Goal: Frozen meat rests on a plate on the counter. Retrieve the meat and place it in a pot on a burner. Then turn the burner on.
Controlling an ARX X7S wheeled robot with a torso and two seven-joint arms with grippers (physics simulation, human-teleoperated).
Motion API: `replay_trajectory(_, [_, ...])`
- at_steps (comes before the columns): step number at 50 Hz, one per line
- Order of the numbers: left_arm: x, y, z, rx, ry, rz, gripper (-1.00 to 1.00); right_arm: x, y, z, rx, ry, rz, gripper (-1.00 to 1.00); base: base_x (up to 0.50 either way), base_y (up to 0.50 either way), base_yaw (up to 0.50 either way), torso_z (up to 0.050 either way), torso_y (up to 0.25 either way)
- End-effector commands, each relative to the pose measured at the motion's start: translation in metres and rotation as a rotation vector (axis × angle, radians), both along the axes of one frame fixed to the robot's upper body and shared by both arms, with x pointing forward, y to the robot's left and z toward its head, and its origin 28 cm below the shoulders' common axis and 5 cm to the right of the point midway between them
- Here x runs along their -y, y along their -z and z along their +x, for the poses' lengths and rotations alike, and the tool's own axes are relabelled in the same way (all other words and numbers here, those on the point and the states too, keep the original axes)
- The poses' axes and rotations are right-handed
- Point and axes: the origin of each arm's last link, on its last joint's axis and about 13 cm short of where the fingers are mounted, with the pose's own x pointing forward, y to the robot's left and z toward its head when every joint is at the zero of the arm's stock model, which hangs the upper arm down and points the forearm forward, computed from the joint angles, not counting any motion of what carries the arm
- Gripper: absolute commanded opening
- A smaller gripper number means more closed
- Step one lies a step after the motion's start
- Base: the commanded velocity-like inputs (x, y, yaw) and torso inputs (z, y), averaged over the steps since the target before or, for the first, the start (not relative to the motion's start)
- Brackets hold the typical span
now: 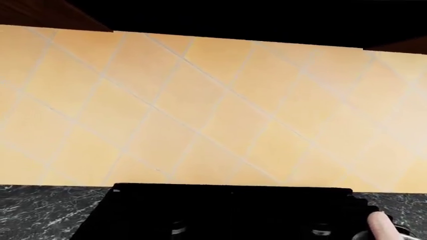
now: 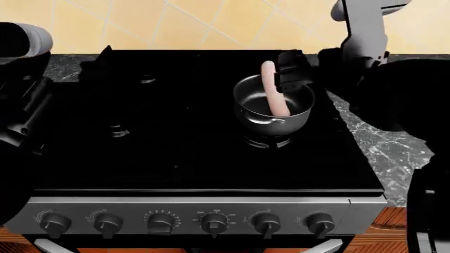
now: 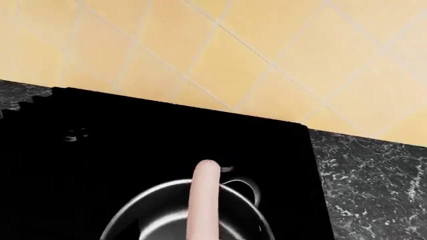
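The frozen meat [image 2: 274, 92], a pale-pink sausage, stands tilted in the steel pot [image 2: 256, 118], its lower end inside and its upper end past the far rim. The pot sits on the right rear burner [image 2: 271, 141] of the black stove. My right gripper [image 2: 290, 68] is a dark shape just right of the meat's upper end; I cannot tell whether it touches the meat. In the right wrist view the meat [image 3: 203, 200] runs over the pot [image 3: 143, 220]; dark fingertips show at the bottom edge. The left wrist view shows only the meat's tip [image 1: 381, 225]. The left arm [image 2: 25, 105] hangs at the stove's left. The plate is out of view.
A row of several knobs [image 2: 211, 224] lines the stove's front panel. Dark marbled counter [image 2: 383, 147] lies right of the stove and also shows in the wrist views [image 3: 373, 185] [image 1: 40, 210]. A tan tiled wall [image 2: 211, 21] rises behind. Other burners [image 2: 116, 129] lie to the left.
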Motion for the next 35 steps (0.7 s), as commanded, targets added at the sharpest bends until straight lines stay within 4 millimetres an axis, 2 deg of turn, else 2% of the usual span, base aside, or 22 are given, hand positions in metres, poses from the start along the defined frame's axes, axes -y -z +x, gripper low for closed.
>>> replay_trajectory(1, [0.001,0.012,0.004,-0.001,-0.035,0.023,1.00,0.004,0.019,-0.024,0.112,0.131,0.046,1.00,0.00,0.00,0.00,0.000,0.000])
replay_trajectory(7, [0.004,0.020,0.005,0.006,-0.060,0.033,1.00,0.000,0.035,-0.030,0.178,0.168,0.075,1.00,0.00,0.00,0.00,0.000,0.000])
replay_trajectory(23, [0.011,0.032,0.005,0.051,-0.004,0.064,1.00,-0.002,0.048,-0.037,0.237,0.180,0.140,1.00,-0.01,0.00,0.00,0.000,0.000])
replay_trajectory(35, [0.013,0.028,0.001,0.101,0.017,0.094,1.00,-0.003,0.051,-0.037,0.225,0.180,0.126,1.00,-0.50,0.03,0.00,0.000,0.000])
